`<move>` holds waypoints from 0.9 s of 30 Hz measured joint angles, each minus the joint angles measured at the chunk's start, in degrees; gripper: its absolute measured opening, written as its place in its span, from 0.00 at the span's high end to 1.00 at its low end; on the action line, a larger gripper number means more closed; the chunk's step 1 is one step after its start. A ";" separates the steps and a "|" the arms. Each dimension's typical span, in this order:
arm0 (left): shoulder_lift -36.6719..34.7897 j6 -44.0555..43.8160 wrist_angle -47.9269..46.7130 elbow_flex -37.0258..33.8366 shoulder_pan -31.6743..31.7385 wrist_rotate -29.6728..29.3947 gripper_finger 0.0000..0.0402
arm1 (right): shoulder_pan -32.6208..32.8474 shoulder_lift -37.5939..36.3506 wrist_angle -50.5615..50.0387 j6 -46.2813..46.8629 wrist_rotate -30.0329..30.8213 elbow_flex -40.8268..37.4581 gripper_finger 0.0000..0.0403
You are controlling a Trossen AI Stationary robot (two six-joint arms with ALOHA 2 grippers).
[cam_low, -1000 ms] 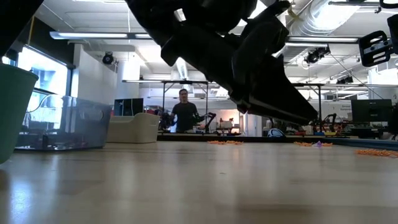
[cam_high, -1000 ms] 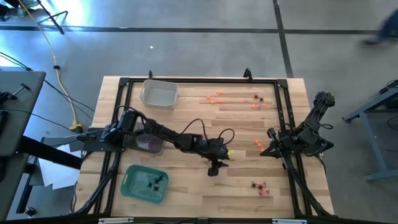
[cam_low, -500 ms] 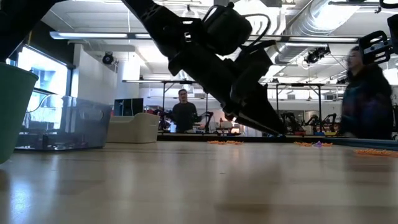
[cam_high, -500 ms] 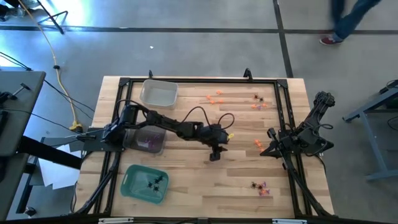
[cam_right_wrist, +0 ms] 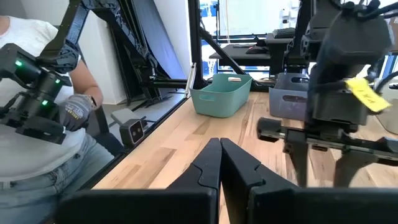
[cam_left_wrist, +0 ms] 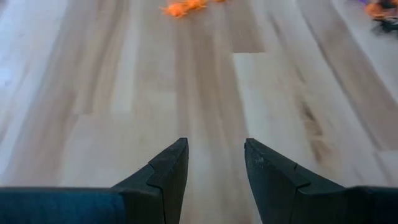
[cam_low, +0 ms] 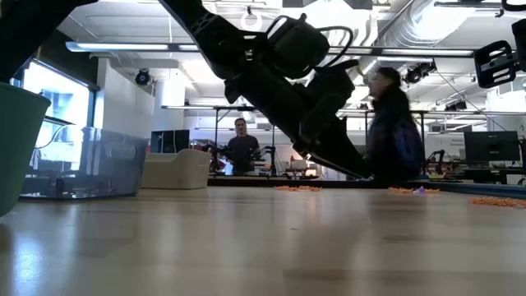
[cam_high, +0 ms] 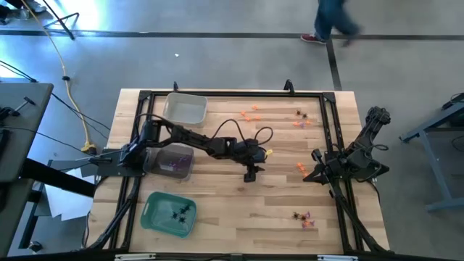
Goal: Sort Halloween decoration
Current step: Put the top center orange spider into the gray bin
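Note:
The Halloween decoration lies in small groups on the wooden table: orange pieces [cam_high: 250, 114] and a mixed group [cam_high: 301, 119] at the far side, orange ones [cam_high: 300, 168] at the right, and a mixed cluster [cam_high: 303, 217] near the front. My left gripper [cam_high: 251, 175] hangs open over bare wood mid-table, slanting down, with nothing between its fingers [cam_left_wrist: 214, 143]. The orange pieces [cam_left_wrist: 182, 7] lie well ahead of it. My right gripper [cam_high: 314, 175] waits shut at the table's right side [cam_right_wrist: 220, 144].
A green tray [cam_high: 152, 204] with black spider pieces [cam_high: 180, 212] stands near left. A grey tray [cam_high: 185, 171] with purple pieces is at mid left and a clear tray [cam_high: 171, 109] at far left. A person [cam_right_wrist: 37, 93] holding controllers stands off the table's edge, and others walk behind.
My left gripper has swung toward the table's far edge, staying open and low over the wood. My right arm has kept still. A person has walked past beyond the far edge.

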 joint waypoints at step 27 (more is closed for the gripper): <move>0.00 -1.26 2.27 0.02 2.55 -1.33 0.64 | -0.10 0.02 8.10 -14.26 0.49 0.00 1.00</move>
